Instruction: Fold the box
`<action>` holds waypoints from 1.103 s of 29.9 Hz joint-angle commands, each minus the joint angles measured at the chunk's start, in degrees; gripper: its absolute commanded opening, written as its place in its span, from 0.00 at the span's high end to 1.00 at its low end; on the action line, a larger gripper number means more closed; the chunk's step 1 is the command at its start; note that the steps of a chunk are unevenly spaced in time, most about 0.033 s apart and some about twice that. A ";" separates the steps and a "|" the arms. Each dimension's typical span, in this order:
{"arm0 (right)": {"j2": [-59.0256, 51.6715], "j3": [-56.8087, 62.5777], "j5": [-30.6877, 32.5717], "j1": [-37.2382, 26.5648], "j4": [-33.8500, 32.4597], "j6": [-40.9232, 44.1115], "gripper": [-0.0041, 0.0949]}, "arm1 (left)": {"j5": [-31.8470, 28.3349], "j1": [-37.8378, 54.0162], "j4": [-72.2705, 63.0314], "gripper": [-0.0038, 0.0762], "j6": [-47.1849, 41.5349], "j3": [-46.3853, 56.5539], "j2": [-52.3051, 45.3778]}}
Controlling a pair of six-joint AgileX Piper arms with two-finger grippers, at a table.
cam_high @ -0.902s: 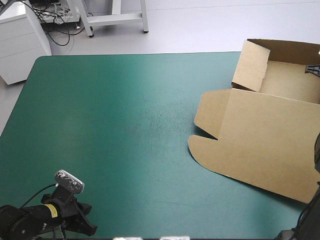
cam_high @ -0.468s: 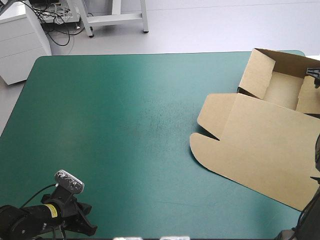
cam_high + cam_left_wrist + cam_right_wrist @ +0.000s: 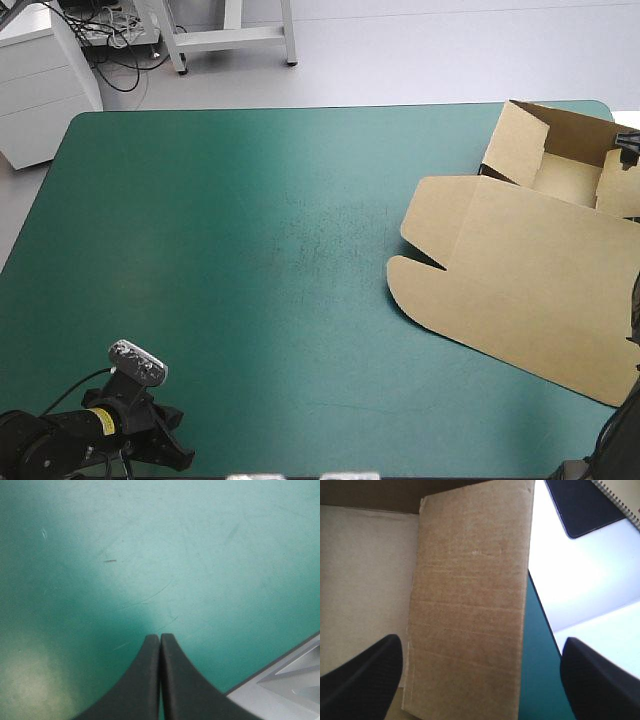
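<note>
- The left gripper [image 3: 160,639] was shut tight. Its two black fingers [image 3: 142,685] were pressed together in one point.
- Under it and ahead of it lay the bare teal-green surface [image 3: 150,555], with a few thin scratches.
- This gripper sat low by the near left corner of the surface, well apart from the box [image 3: 520,250].
- The right gripper [image 3: 480,642] was wide open, with its fingers far apart.
- One raised wall [image 3: 470,590] of the brown box stood between those fingers and ran on ahead of the gripper. I could not tell if the fingers touched it.
- One finger was over the inside of the box. The other was over the outer side, where a thin strip of the surface showed.
- Seen from above, the box sat at the far right corner of the surface. Its tray part had its walls up, and the right gripper was at that part.
- The lid [image 3: 520,310] lay flat on the surface, on the near side of the tray.
</note>
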 commanded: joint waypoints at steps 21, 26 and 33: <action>-34.19 35.29 -1.30 12.89 20.45 -14.32 0.98 | -1.98 -0.24 0.27 0.99 -0.41 -1.31 0.20; -44.28 51.47 -8.53 20.40 22.68 -14.72 0.98 | -1.98 -0.24 0.27 0.99 -0.41 -1.31 0.20; -58.11 73.01 -18.33 30.38 23.10 -17.11 0.98 | -1.98 -0.24 0.27 0.99 -0.41 -1.31 0.20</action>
